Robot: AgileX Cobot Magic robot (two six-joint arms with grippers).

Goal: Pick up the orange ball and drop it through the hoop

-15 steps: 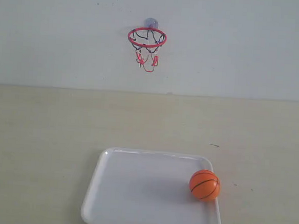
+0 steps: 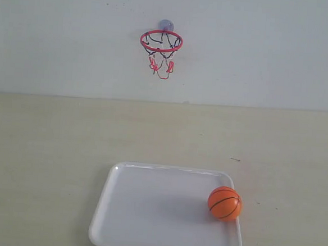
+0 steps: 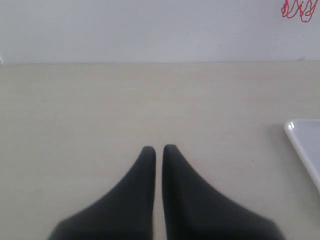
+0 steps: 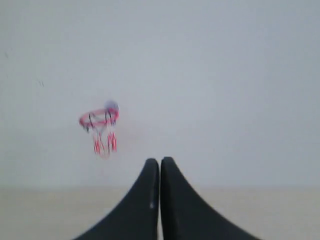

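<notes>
your left gripper (image 3: 158, 150) and right gripper (image 4: 159, 162) sit closed, empty, hoop (image 2: 161, 41) well ahead; tray (image 2: 149, 172) rim stops the orange ball (image 2: 224, 203) rolling.

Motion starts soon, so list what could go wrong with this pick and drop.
1. The orange ball sits at the right rim of the white tray; the rim may block a finger, and a nudge could roll the ball.
2. The right fingers are shut; unless opened first, they would likely knock the ball.
3. The hoop looks little wider than the ball; an off-centre release may bounce off.
</notes>
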